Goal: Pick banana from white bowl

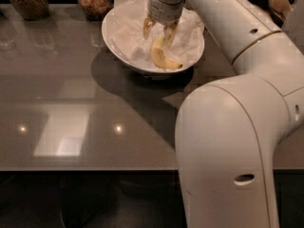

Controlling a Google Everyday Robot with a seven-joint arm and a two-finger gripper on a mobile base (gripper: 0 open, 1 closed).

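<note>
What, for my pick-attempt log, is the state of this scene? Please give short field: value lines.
gripper: the gripper is open and lowered into the white bowl
banana: the banana lies on crumpled paper in the bowl, with its upper end between the fingers
grasp: not closed; whether the fingers touch it cannot be told
bowl location: on the grey table, towards its far edge
nearby: two glass jars of brown grains, left of the bowl
task status: the banana is not yet lifted

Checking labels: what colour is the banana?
Banana is yellow, camera view; pincer just above it, over white bowl.
</note>
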